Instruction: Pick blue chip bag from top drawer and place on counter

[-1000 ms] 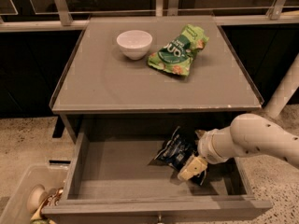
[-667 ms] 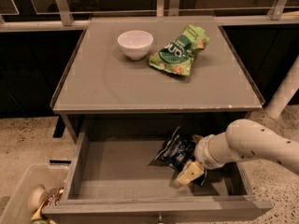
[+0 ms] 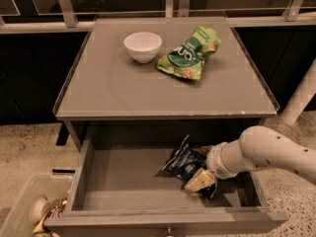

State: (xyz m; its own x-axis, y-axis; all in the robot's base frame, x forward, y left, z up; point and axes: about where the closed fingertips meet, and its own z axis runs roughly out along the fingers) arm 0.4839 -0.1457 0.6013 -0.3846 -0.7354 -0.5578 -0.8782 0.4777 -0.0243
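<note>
Camera view: in the right half of the open drawer (image 3: 123,191), the hand (image 3: 201,180) lies at the near right edge of the blue bag (image 3: 183,162); its grip cannot be told. The bag's long axis runs from the hand toward the drawer's back left. Above the drawer is the table (image 3: 123,93).

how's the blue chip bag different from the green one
Colour: the blue chip bag is dark navy; the green chip bag is bright green.
Place: the blue bag lies in the open top drawer; the green bag lies on the counter, beside a white bowl.
Contact: the robot's hand is at the blue bag's right end, far from the green bag.
Both are small crinkled snack bags.
</note>
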